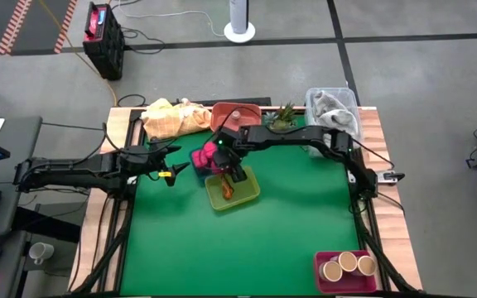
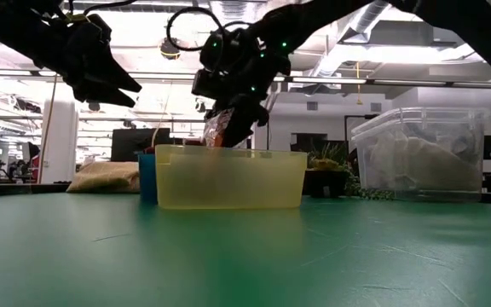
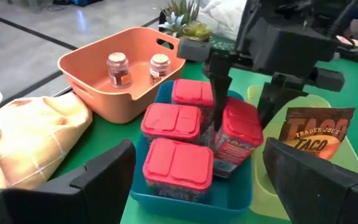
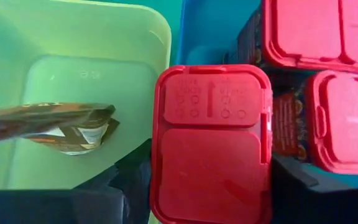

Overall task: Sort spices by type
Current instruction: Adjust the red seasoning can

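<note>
Red-lidded spice tin (image 4: 211, 146) sits clamped in right end effector (image 4: 204, 186).

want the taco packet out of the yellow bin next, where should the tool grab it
Pinch the taco packet by its top edge, coming straight down from above. It stands on edge inside the yellow bin, so the walls block its sides and only the top is free. It is thin and flat, so close the fingers across its two broad faces.
</note>
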You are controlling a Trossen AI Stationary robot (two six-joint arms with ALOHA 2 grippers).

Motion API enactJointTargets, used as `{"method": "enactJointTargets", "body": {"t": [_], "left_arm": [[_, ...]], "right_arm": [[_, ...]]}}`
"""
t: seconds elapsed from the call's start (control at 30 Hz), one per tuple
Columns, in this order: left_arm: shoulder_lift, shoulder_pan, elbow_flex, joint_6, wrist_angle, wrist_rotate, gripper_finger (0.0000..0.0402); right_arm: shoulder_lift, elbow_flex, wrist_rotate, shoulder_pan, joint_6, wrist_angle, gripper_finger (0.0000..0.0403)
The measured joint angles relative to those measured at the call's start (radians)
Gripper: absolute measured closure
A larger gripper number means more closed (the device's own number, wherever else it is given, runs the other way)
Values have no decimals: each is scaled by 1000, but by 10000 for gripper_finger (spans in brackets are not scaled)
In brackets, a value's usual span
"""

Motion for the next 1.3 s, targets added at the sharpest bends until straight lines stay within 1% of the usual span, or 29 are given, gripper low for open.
{"method": "enactJointTargets", "body": {"t": [0.1, 0.2, 0.33, 0.5, 0.6, 0.67, 0.8, 0.9, 1.03, 1.17, 1.23, 1.3], "left_arm": [[0, 0, 0, -2, -1, 17, 63], [0, 0, 0, -2, -2, 24, 63], [0, 0, 0, -2, -4, 24, 63], [0, 0, 0, -2, -10, 23, 63], [0, 0, 0, 0, -10, 23, 63], [0, 0, 0, 0, -10, 23, 63], [0, 0, 0, 0, -12, 23, 63], [0, 0, 0, 0, -19, 23, 63], [0, 0, 0, -1, -22, 23, 63], [0, 0, 0, -2, -32, 28, 63], [0, 0, 0, -2, -33, 29, 63], [0, 0, 0, -2, -33, 30, 63]], "right_arm": [[10, 0, 1, 2, -15, 5, 146], [13, 0, 9, 1, -20, 12, 125], [13, 0, 10, 1, 10, 41, 87], [13, 1, 23, 1, 11, 42, 33], [13, 37, 47, 2, 11, 1, 10], [12, 77, 48, 2, 15, -23, 6], [10, 153, 52, 7, 14, -78, 11], [9, 191, 54, 7, 14, -68, 13], [16, 194, 73, 7, -17, -48, 13], [74, 193, 74, 12, -28, -39, 13], [97, 194, 101, 11, -23, -15, 13], [111, 196, 100, 2, -2, -7, 14]]}}
